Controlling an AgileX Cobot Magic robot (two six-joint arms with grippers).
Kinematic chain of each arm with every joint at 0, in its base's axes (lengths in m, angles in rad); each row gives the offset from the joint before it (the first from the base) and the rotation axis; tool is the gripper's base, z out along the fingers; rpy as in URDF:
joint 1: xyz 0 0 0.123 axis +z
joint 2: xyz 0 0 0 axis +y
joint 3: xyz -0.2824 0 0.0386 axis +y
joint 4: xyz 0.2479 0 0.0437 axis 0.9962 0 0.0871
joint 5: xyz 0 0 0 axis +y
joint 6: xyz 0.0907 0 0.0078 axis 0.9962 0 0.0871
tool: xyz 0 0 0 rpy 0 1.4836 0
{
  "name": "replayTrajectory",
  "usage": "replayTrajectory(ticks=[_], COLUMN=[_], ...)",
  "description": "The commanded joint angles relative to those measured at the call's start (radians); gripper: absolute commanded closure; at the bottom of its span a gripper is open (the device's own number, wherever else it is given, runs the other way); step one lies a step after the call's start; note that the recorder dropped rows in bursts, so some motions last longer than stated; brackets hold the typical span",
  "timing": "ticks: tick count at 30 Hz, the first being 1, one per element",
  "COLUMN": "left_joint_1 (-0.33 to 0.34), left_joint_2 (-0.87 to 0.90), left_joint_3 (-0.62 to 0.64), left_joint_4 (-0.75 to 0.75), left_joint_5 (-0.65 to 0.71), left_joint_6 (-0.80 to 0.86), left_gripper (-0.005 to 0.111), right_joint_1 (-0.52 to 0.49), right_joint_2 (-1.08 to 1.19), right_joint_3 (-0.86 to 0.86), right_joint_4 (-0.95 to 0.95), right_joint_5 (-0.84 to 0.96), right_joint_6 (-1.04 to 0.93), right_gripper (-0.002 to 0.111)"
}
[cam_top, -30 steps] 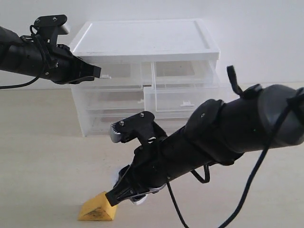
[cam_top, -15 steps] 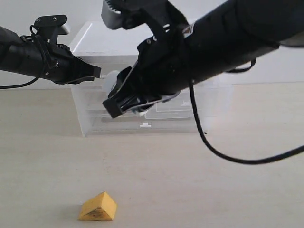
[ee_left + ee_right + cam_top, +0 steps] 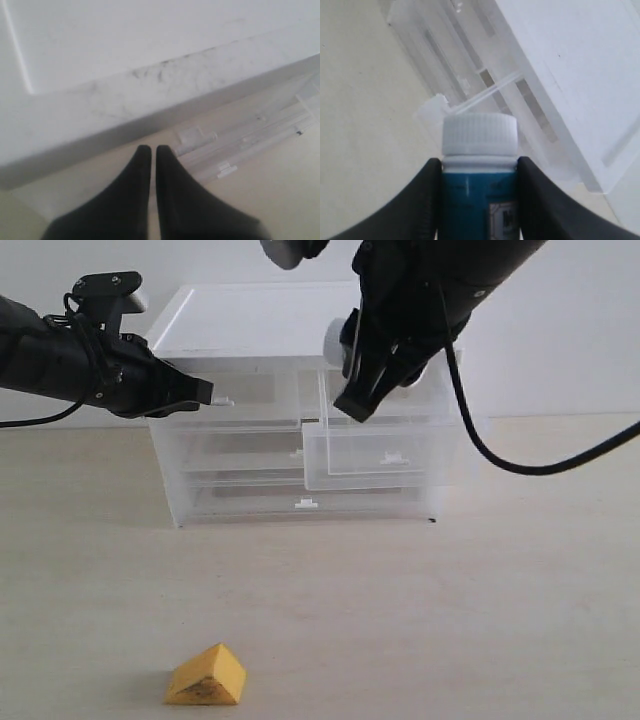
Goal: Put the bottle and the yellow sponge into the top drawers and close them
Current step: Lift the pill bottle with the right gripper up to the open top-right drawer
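Setting: robot test bench, most likely a robotics lab.

Evidence:
- Two black jointed arms, the left arm (image 3: 60,365) and the right arm (image 3: 440,290), reach in over a pale beige tabletop (image 3: 520,620).
- A loose black cable (image 3: 530,472) hangs from the right one.
- The backdrop is a plain white wall (image 3: 560,340).
- The props look staged: one small white-topped plastic drawer cabinet (image 3: 300,315) toward the tabletop's back edge, and one yellow sponge (image 3: 207,677) near its front edge.
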Motion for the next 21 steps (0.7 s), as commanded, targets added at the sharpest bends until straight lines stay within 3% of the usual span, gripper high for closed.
replayTrajectory(ticks=[1,7,21], left_joint_1=[-0.001,-0.001,-0.001], left_joint_2=[0.000,0.000,0.000], left_joint_3=[-0.001,-0.001,-0.001], left_joint_4=[0.001,0.001,0.001], left_joint_5=[0.010,0.010,0.010], left_joint_6=[0.007,0.007,0.007], left_gripper=[0.103,0.103,0.103], right_joint_1=[-0.063,-0.167,-0.168], right_joint_2=[0.047,0.125,0.233], right_joint_3=[-0.015,-0.015,-0.015], right_joint_4=[-0.029,-0.027,-0.029], right_joint_5=[-0.017,-0.048,-0.206], right_joint_6=[-0.062,-0.120,-0.126], right_gripper=[0.108,0.108,0.108])
